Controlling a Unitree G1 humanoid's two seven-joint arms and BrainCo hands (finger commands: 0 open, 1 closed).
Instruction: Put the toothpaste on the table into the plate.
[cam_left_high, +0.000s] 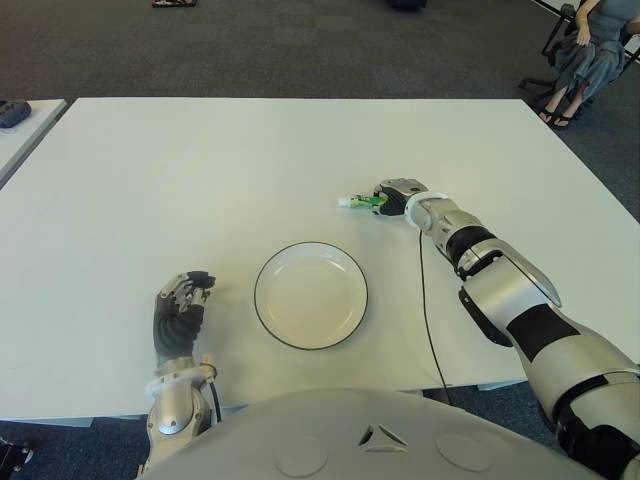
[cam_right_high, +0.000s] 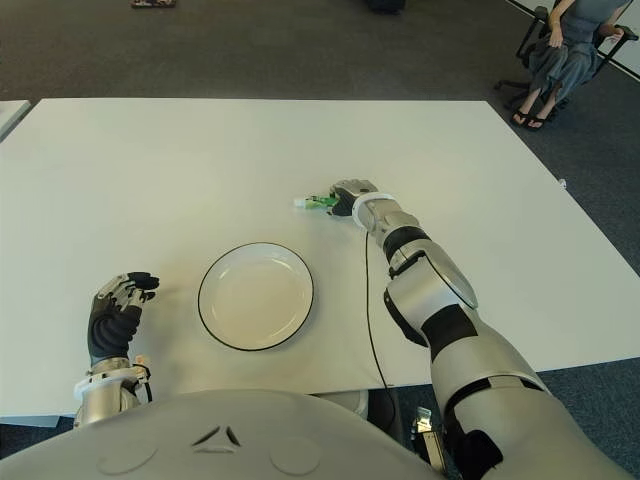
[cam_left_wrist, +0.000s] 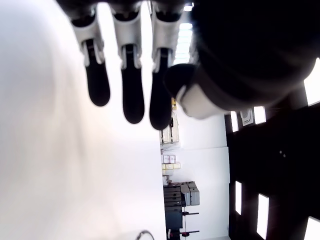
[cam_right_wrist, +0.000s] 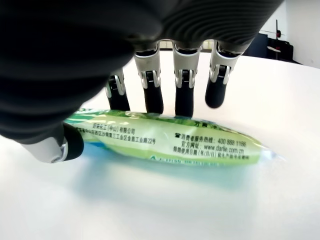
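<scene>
A green toothpaste tube (cam_right_wrist: 170, 142) lies flat on the white table (cam_left_high: 200, 170), beyond the plate and a little to its right. Its white cap end (cam_left_high: 345, 202) pokes out to the left of my right hand (cam_left_high: 393, 197). That hand sits over the tube, with the fingers (cam_right_wrist: 183, 95) down along its far side and the thumb (cam_right_wrist: 60, 145) against its near side, still closing on it. The white plate with a dark rim (cam_left_high: 311, 245) stands near the front edge, with nothing in it. My left hand (cam_left_high: 182, 300) shows left of the plate, fingers loosely extended (cam_left_wrist: 132, 95), holding nothing.
A thin black cable (cam_left_high: 428, 320) runs from my right forearm over the table's front edge. A person sits on a chair (cam_left_high: 590, 50) beyond the far right corner. Another table's corner (cam_left_high: 25, 120) shows at the far left.
</scene>
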